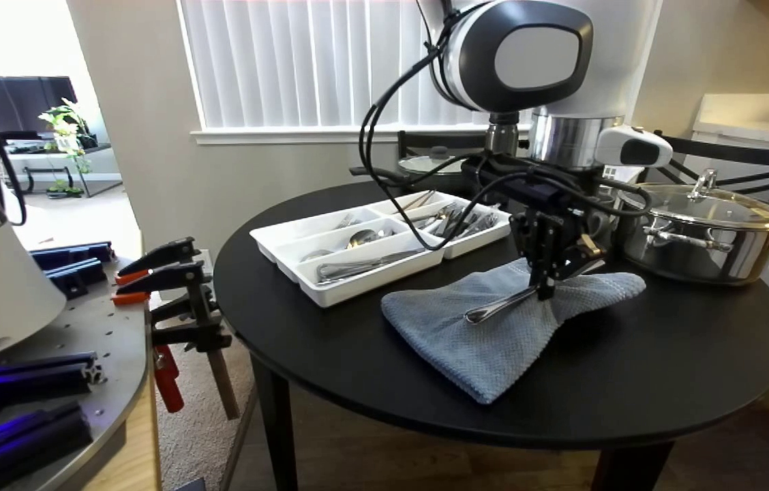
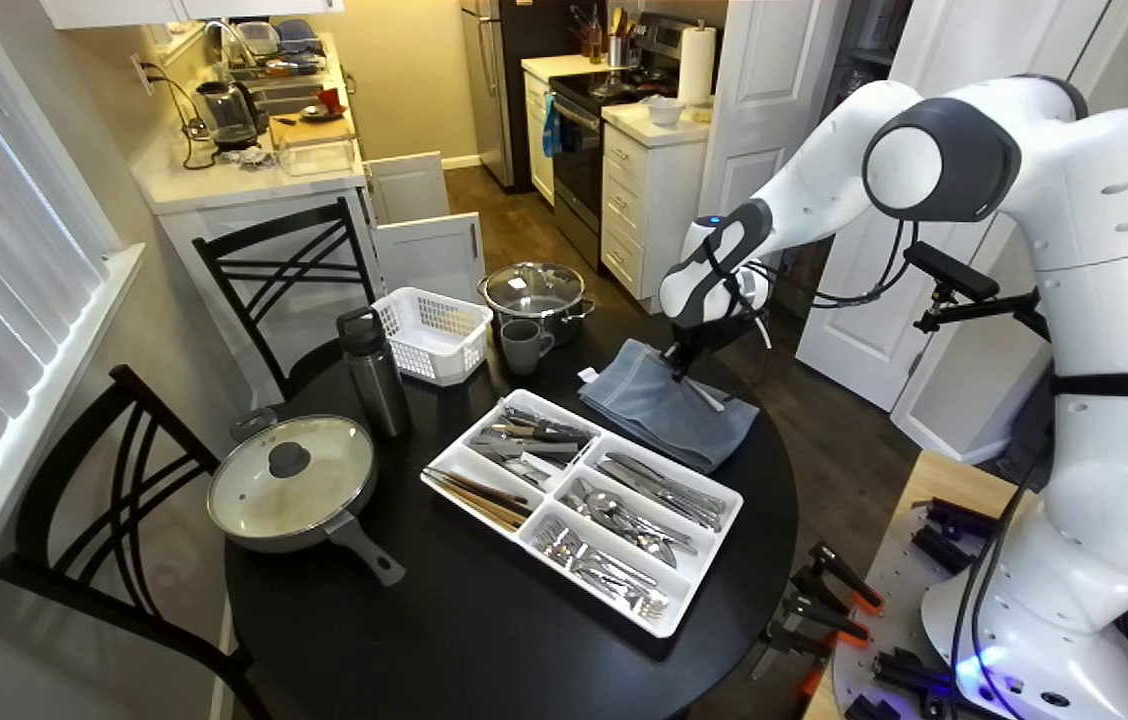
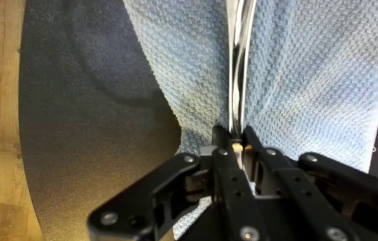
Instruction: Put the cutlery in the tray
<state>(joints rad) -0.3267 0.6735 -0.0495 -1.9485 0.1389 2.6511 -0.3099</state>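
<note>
In an exterior view: the gripper [image 1: 545,292] is down at the blue towel [image 1: 473,344], holding one silver utensil [image 1: 498,306]. The white divided tray [image 1: 374,281] is on the same black table [image 1: 637,382], near the towel; the utensil is outside it, so not placed yet.

In an exterior view: tray shows five compartments, all stocked. Forks [image 2: 596,568] in one, spoons [image 2: 614,512] in the next, long-handled pieces [image 2: 664,488] in the third; mixed cutlery [image 2: 536,450] and chopstick-like sticks [image 2: 484,497] at the other end. That part reads as done. The held utensil is the only loose piece showing.

Wrist view: fingers [image 3: 221,139] almost together, clamped on the utensil's slim shaft, towel right behind it. Fork or spoon? Can't tell, its far end is out of frame. Next is letting it go onto the towel; left after that is grip it again, lift, carry to the tray, lower into the matching compartment, release.
</note>
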